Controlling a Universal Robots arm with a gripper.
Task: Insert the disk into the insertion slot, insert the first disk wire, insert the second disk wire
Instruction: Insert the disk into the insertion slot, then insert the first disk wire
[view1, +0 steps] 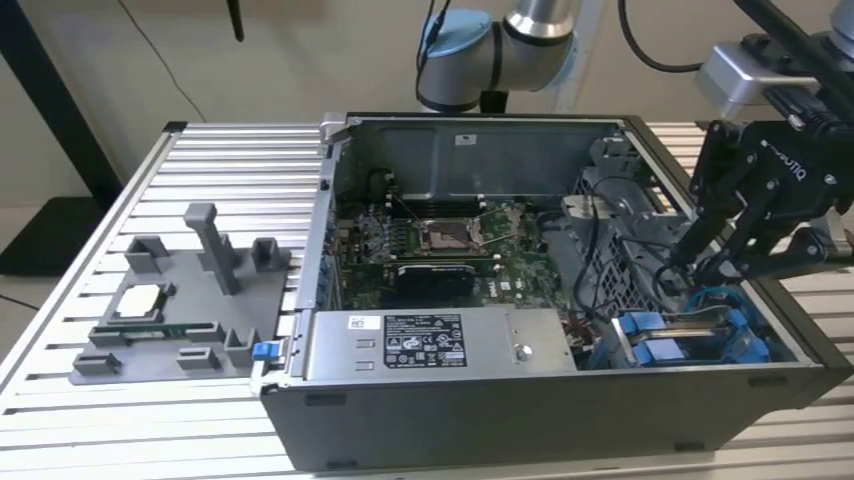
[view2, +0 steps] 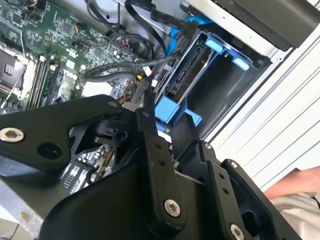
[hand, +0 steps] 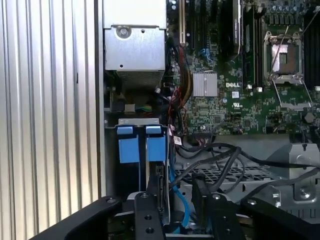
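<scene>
1. Checking in: our gripper (view1: 707, 265) hangs over the insertion slot (view1: 663, 350), fingers (hand: 148, 210) apart, nothing clearly pinched.
2. We see the disk (view2: 191, 70) already seated on edge in it, black wires (hand: 210, 147) lying loose just beside.

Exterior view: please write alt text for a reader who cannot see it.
A black gripper reaches into an open computer case, near the blue-railed insertion slot at the exterior view's right. The case stands on a slatted table.

An open computer case (view1: 534, 420) and a grey parts holder (view1: 187, 315) are carried side by side on a ribbed metal table (view1: 227, 150).
</scene>
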